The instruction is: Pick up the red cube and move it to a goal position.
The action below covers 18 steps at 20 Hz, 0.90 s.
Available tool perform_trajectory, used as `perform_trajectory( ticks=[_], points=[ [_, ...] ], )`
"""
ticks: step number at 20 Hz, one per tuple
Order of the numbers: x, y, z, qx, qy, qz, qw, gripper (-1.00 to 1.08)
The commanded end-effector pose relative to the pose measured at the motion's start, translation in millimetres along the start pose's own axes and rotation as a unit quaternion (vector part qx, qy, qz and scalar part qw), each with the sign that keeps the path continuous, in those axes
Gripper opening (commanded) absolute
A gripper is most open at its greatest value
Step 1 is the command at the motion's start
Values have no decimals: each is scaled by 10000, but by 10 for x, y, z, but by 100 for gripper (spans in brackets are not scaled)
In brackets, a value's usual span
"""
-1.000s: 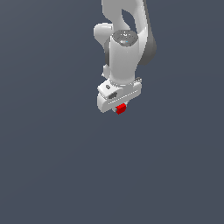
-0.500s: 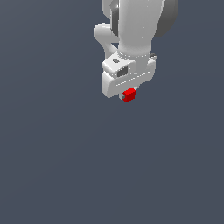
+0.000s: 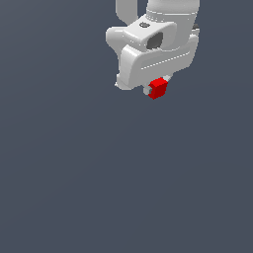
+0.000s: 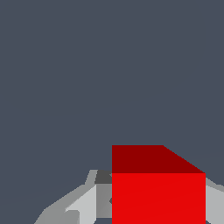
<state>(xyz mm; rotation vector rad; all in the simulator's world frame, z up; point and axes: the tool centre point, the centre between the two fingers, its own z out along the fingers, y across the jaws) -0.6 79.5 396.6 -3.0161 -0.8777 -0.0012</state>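
Note:
The red cube (image 3: 158,88) is a small bright red block held between the fingers of my white gripper (image 3: 156,90), just under the gripper's body near the top of the exterior view. The gripper is shut on the cube and carries it above the dark grey floor. In the wrist view the red cube (image 4: 157,188) fills the space between the two grey fingers (image 4: 85,203), which press on its sides. No goal marker shows in either view.
The dark grey floor (image 3: 99,188) spreads plain and flat all round. The white arm (image 3: 163,20) rises out of the exterior view's top edge.
The gripper has risen with the red cube in it and moved nearer the exterior camera and toward the exterior view's right, so it looks larger and the arm's upper part has left the frame.

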Motion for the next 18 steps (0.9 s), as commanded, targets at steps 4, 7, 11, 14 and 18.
perform_trajectory(
  ticks=[4, 7, 11, 14, 18],
  points=[
    [103, -19, -301, 1, -3, 2, 10000, -100],
    [142, -22, -407, 0, -4, 5, 10000, -100],
    [179, -26, -500, 0, -4, 5, 10000, -100],
    [195, -26, -537, 0, -4, 5, 10000, -100],
    [203, -24, -550, 0, -4, 5, 10000, -100]
  ],
)
